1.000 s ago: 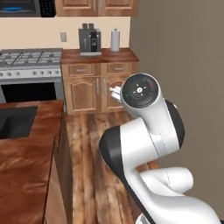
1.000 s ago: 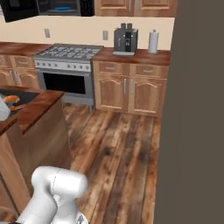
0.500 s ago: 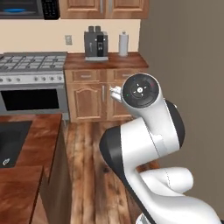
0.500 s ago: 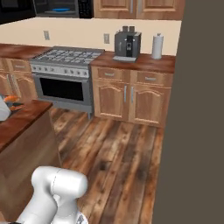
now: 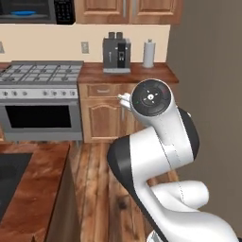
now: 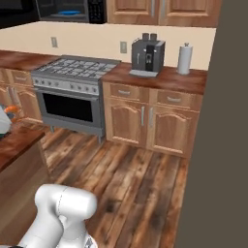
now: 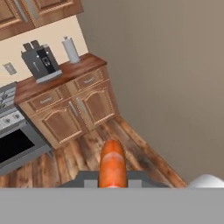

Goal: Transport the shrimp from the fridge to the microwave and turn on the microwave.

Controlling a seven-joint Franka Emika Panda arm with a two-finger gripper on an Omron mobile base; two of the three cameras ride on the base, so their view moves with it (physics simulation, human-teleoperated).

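Pincer (image 7: 113, 183) clamped on the shrimp (image 7: 113, 165); transit toward the microwave (image 5: 35, 10) advised at level hand, grip firm, clearing the stove (image 5: 40, 75).

Wooden counter (image 6: 169, 80) across upper frame, right of stove (image 6: 77, 70). On it: coffee machine (image 6: 147, 54) near centre, paper towel roll (image 6: 184, 58) just right, upright. Plank floor (image 6: 131, 189) fills lower middle. Island counter (image 5: 33, 184) lower left.

Open wooden floor (image 6: 131, 179) ahead, free to pass. Blocked on the right by a tall grey wall (image 6: 218, 145). On the left, an island counter (image 5: 33, 189) (corner close beside the arm). Stove (image 6: 72, 94) and cabinets (image 6: 155, 121) behind.
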